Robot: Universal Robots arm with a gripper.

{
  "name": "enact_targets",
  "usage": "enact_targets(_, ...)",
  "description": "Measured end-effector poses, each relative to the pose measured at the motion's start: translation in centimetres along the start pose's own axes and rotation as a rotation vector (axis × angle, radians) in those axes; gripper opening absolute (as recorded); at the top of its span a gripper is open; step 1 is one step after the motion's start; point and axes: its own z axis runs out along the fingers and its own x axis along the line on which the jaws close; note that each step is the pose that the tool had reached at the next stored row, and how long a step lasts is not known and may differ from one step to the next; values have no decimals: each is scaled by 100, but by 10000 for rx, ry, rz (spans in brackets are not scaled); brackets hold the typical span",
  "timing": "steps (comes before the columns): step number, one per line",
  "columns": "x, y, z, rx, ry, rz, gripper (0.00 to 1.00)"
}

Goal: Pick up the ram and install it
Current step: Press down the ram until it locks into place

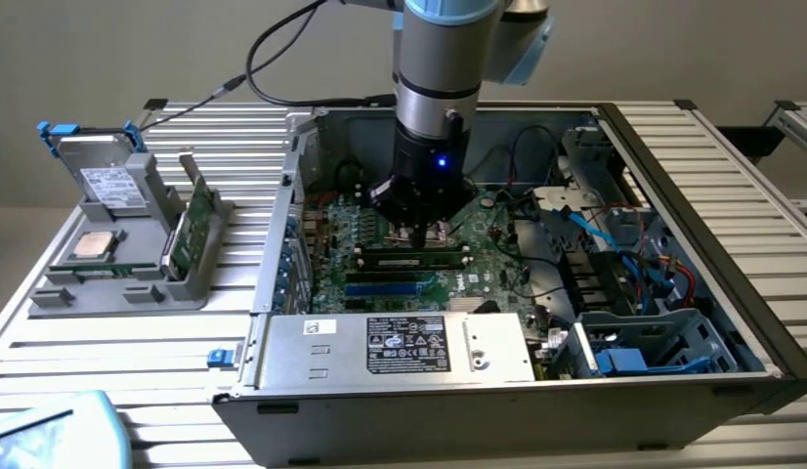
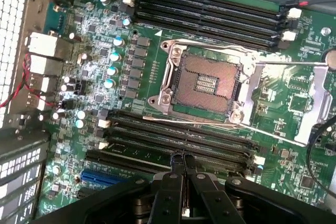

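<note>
Resting in a motherboard slot (image 1: 406, 260) inside the computer case (image 1: 664, 391): ram (image 1: 406, 256), seemingly seated. Gripper (image 1: 421, 233) closed, empty, just above it. Judged light, stiff, fragile; hold by the long edges, never the chips.

The tool (image 1: 422, 233) presses the ram (image 1: 410, 260) on the motherboard (image 1: 377, 283).

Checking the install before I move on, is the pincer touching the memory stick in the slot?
Cannot tell. In the wrist view the shut pincer tips sit right over the slots; the exterior view shows the memory stick just below them, contact unclear.
</note>
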Motion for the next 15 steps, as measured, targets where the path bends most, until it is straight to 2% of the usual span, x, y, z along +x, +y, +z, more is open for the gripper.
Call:
enact_targets(9, 0, 0, 6, -59, -35, 1583, 11)
enact_targets(15, 0, 0, 6, -65, -40, 1699, 11)
